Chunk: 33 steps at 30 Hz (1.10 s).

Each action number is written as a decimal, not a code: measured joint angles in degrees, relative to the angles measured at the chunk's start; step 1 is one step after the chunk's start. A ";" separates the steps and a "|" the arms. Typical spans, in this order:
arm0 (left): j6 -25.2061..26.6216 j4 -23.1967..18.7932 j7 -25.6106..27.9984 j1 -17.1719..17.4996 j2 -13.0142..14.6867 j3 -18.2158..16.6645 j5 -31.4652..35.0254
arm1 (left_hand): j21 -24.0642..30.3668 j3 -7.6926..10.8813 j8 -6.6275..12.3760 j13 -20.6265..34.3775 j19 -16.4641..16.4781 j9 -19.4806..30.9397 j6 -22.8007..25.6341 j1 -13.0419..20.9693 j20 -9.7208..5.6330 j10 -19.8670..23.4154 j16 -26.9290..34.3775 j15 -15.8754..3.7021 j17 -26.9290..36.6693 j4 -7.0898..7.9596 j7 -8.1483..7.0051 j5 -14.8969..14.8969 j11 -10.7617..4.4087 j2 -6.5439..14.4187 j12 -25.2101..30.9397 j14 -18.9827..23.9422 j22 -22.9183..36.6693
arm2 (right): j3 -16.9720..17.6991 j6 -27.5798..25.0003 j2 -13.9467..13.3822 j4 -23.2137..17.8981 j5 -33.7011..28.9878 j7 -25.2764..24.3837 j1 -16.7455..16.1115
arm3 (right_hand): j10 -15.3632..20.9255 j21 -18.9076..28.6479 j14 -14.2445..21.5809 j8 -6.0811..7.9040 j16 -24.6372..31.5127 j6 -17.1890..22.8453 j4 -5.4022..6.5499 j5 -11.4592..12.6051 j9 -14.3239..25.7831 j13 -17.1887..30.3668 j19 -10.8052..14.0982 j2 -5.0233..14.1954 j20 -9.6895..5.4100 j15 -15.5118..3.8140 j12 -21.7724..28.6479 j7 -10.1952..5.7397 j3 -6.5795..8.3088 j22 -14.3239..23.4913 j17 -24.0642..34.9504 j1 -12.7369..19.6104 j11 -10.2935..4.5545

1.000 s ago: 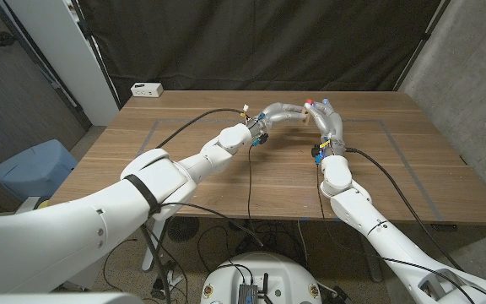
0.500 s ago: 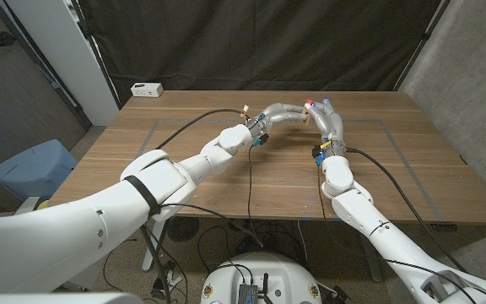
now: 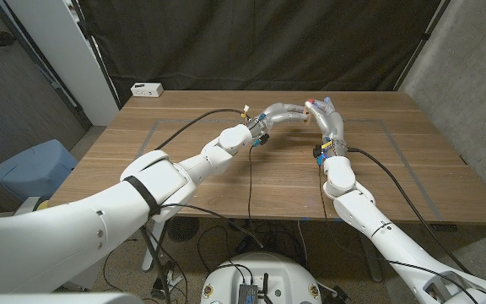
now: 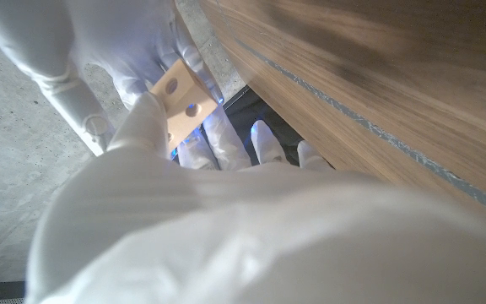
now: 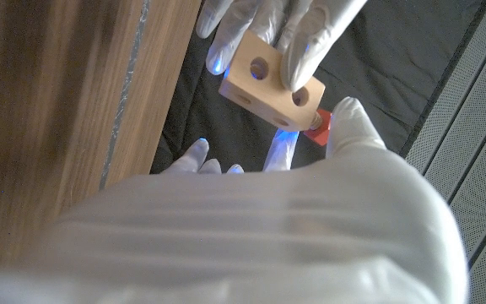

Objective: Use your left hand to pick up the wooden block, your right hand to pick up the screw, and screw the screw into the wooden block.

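Scene: both hands meet in the air over the far middle of the table (image 3: 226, 181), well above the wood
Left hand: the left hand (image 3: 278, 113) reaches in from the left and holds the block (image 5: 272, 83), fingers (image 5: 310, 42) on its far side, thumb on its near, upper side
Block: pale wood with round holes on two faces, lifted clear of the table and tilted, just left of the right hand
Right hand: the right hand (image 3: 327, 121) points level and forward beside the block, thumb and a finger by the screw's head, not pinching it; the other fingers are loosely spread
Screw: its red head sits against the block's right end, seemingly started in a hole; how deep it sits cannot be told
Risk, cross-threading: if the screw enters off the hole's line it will likely bind or wobble out
Risk, slip: the small red head is not pinched now; a regrasp between turns could let the screw fall to the table
Risk, block twist: turning force may rotate the block in the left hand's glove
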 measured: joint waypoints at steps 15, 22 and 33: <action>-0.01 -0.19 0.07 0.13 0.15 -0.14 0.09 | 0.00 -0.01 -0.13 0.00 0.00 -0.02 -0.21 -0.01 0.00 -0.20 0.00 0.00 0.01 -0.02 0.00 -0.04 0.20 -0.01 0.00 0.00 0.00 | -0.05 1.38 -0.87 0.92 1.49 3.54 0.52 | -6.08 0.00 -4.81 -4.02 -0.45 -8.79 0.94 0.00 -0.80 -0.01 -4.60 -0.58 1.31 1.90 0.00 3.09 -1.42 -0.01 0.27 -4.50 1.99; 0.03 0.15 0.07 -0.11 0.19 -0.14 0.12 | 0.00 -0.03 -0.13 0.00 0.00 -0.04 -0.40 -0.01 0.00 -0.20 0.00 0.00 0.01 -0.03 0.00 -0.08 0.20 -0.02 0.00 0.00 0.00 | -0.05 1.27 -1.80 0.83 2.28 5.63 0.73 | -7.87 0.00 -6.33 -5.66 -0.45 -11.94 1.35 0.00 -1.07 0.22 -5.86 -0.42 1.33 2.43 0.00 4.21 -1.83 -0.01 0.27 -6.46 3.16; 0.99 0.90 -0.25 -0.89 0.31 -0.14 0.13 | 0.00 -0.10 -0.13 -0.01 0.00 -0.03 -0.42 -0.01 0.00 -0.20 0.00 0.00 0.01 -0.10 0.01 -0.09 0.20 -0.03 0.00 0.00 0.00 | 0.15 -2.04 -5.45 -1.60 2.70 8.56 1.49 | -9.17 0.00 -6.32 -7.42 -0.44 -15.45 1.57 -0.01 -1.32 0.27 -6.55 -0.31 1.22 2.43 0.00 6.34 -2.05 -0.01 0.26 -7.65 3.85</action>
